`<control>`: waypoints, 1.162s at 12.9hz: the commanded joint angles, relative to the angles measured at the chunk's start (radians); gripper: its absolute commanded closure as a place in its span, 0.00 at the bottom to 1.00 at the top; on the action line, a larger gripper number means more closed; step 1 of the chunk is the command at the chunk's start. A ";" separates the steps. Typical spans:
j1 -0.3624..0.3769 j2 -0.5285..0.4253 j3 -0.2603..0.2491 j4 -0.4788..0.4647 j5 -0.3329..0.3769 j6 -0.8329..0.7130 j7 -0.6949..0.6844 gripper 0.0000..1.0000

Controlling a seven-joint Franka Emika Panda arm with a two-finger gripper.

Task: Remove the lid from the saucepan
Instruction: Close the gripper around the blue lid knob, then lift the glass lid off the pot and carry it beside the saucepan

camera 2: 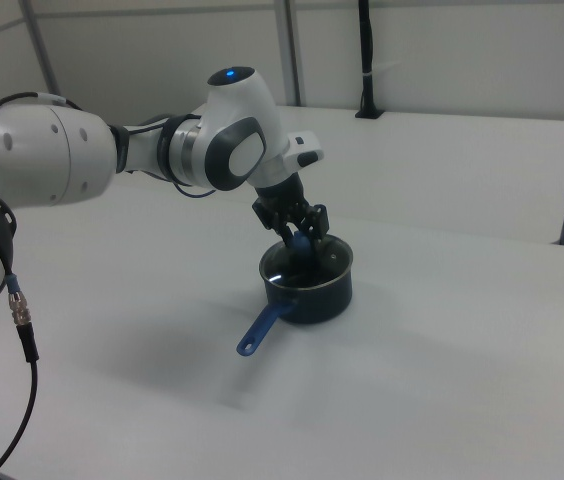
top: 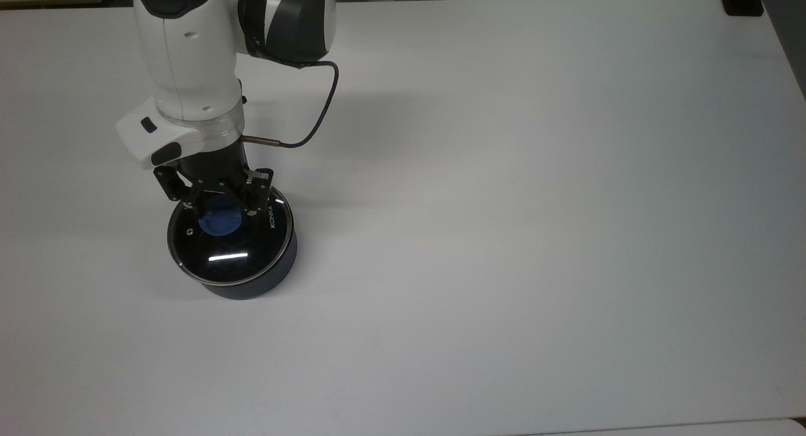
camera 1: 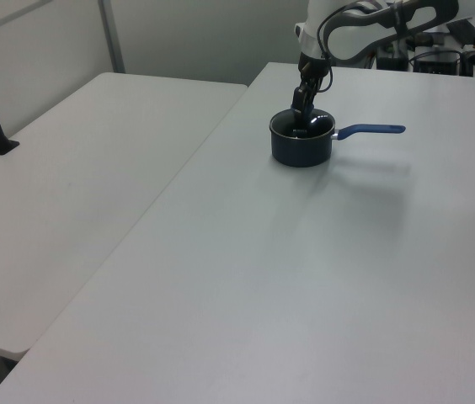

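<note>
Overhead, the Franka arm's black two-finger gripper (top: 220,209) reaches down onto the saucepan's glass lid (top: 230,242), its fingers (top: 254,201) drawn in around the blue central knob (top: 218,222). One finger stands on each side of the knob, at or very near its edges, with only the knob's width left between them; whether they press it firmly cannot be told. The lid sits flat on the saucepan (top: 255,283), its thin metal rim ringing the pot's mouth, the white "KONKA" lettering (top: 271,217) on the top view's right of the knob and the small vent hole (top: 187,232) on the top view's left. Through the glass the pot's inside reads black, with a bright bar of reflected light across it; nothing can be made out inside.

The dark blue-grey saucepan stands on the white table (top: 516,222) toward the top view's left, directly below the arm's white wrist (top: 189,70). A thin dark cable (top: 318,118) loops from the wrist on the top view's right.

From the left view, the saucepan (camera 1: 301,143) stands at the far end of the table, its long blue handle (camera 1: 372,130) pointing to the left view's right, with the gripper (camera 1: 305,108) set down on its top. In the right view, the handle (camera 2: 261,332) runs toward the near left, and the gripper (camera 2: 300,240) comes down onto the pot (camera 2: 307,283) from the arm's bent white forearm (camera 2: 112,150).
</note>
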 commanded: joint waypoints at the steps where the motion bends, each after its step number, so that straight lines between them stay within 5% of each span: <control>1: 0.001 -0.002 0.000 0.007 0.005 0.011 -0.037 0.52; 10: 0.007 -0.080 0.000 0.009 0.017 0.008 -0.042 0.52; 15: 0.146 -0.128 -0.029 -0.001 0.014 -0.007 -0.030 0.52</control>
